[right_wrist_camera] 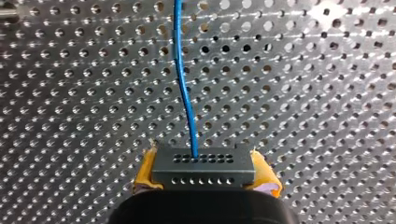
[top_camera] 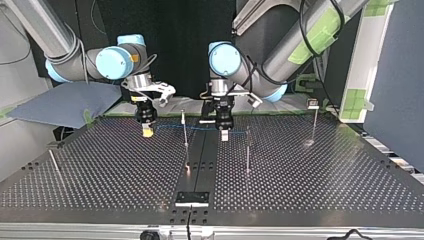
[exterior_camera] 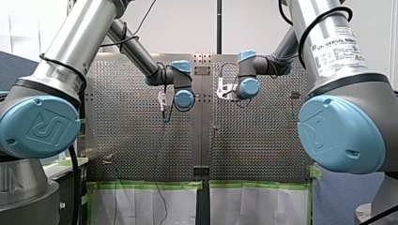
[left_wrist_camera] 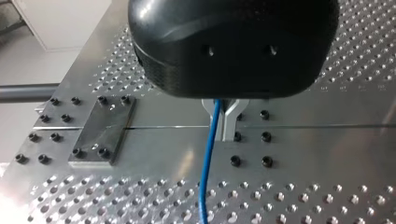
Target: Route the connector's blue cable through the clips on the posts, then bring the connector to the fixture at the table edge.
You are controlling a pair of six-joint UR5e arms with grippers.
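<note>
the black housing of my left pincer (left_wrist_camera: 224,125) sits closest to the lens in the left wrist view. below it the metal fingers (left_wrist_camera: 233,114) are pinched narrow onto the blue cable (left_wrist_camera: 208,172), which runs out between them and away over the worktop (left_wrist_camera: 327,154). beside the pincer a bolted plate (left_wrist_camera: 100,135) lies on the worktop's middle seam.

in the right wrist view my right pincer (right_wrist_camera: 205,173) clamps the connector (right_wrist_camera: 203,161), a dark grey block with rows of small holes, by its two ends between yellow pads (right_wrist_camera: 147,170). the cable leaves the connector's face and bends ahead over the perforations.

in the top view both pincers hang point-down just above the worktop near its edge on the arms' side, one on each side of the middle seam. the cable stretches level between them, passing the upper part of a thin post (top_camera: 185,129), and goes on past my left pincer to a second post (top_camera: 247,150). whether it sits in a clip on either i cannot tell. a third post (top_camera: 314,122) stands toward the right corner on the arms' side, and a fourth post (top_camera: 54,165) near the left edge. the fixture (top_camera: 192,198), a black plate, lies at the middle of the opposite edge, well apart from the connector.
</note>
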